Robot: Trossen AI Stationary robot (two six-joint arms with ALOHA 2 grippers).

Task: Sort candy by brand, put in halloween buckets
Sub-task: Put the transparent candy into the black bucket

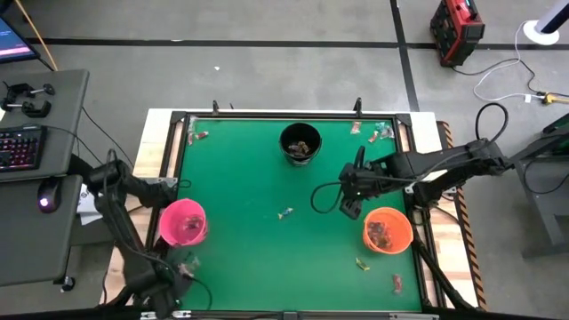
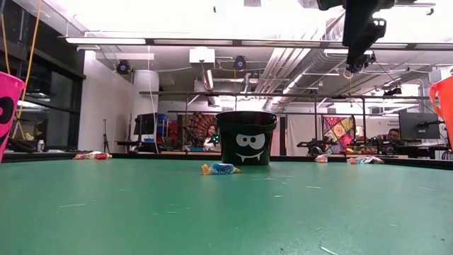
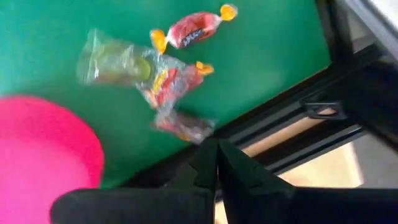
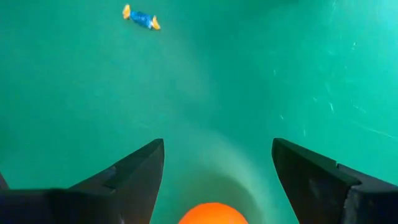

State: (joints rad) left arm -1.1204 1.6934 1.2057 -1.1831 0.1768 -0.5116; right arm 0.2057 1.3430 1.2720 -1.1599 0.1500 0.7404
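Three halloween buckets stand on the green table: pink [image 1: 184,222] at the left, black [image 1: 300,142] at the far middle, orange [image 1: 388,229] at the right. Candy lies scattered: one blue piece [image 1: 285,213] mid-table, others near the far corners [image 1: 197,136] [image 1: 384,132] and the near right [image 1: 396,283]. My left gripper [image 3: 216,146] is shut at the near left edge beside the pink bucket [image 3: 43,149], next to a cluster of wrapped candy [image 3: 174,81]. My right gripper [image 4: 217,162] hangs open over bare table left of the orange bucket, the blue candy [image 4: 141,18] beyond it. My left gripper points down with its shut fingertips [image 3: 208,149] right beside the nearest sweet of the cluster [image 3: 183,124], at the table's left edge. I cannot tell whether they touch it; nothing shows between the fingers.
A black frame rail [image 3: 292,118] runs along the table's edge beside the left gripper. The black [image 2: 246,138] bucket faces the low camera with the blue candy [image 2: 220,168] before it. A desk with a keyboard [image 1: 22,147] stands off the table's left.
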